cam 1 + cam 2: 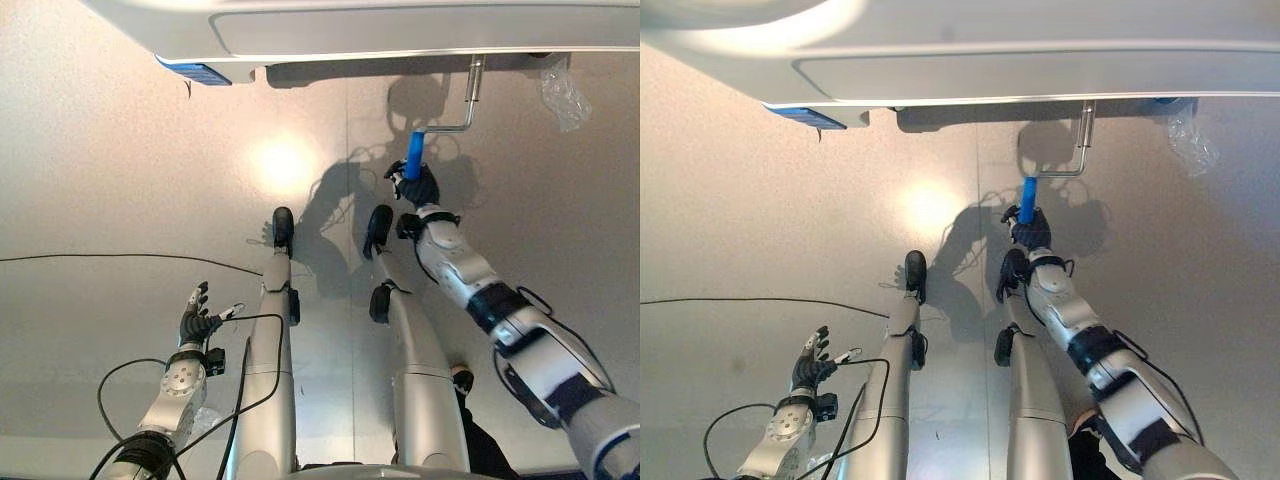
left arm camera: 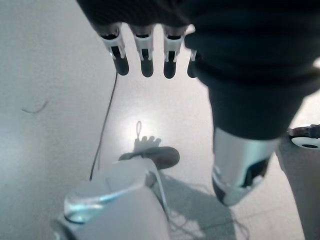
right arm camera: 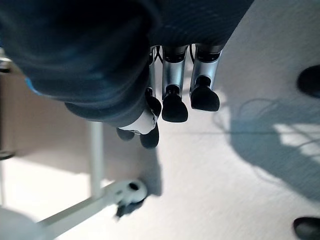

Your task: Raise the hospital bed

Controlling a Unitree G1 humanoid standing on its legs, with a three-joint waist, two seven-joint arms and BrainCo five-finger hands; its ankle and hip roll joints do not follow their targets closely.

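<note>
Right hand [image 1: 416,187] curled round blue crank handle [image 1: 414,155] under bed [image 1: 400,30]; left hand [image 1: 197,322] spread.

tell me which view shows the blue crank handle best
The left eye view: the blue crank handle shows whole, with the right hand curled round its lower end and the metal crank rod running up to the bed. The right eye view shows the same, smaller. The right wrist view shows a pale rod, no blue grip.

Hospital-like room: pale bed frame [image 1: 400,30] with crank [image 1: 440,125], bare grey floor [image 1: 110,150].
</note>
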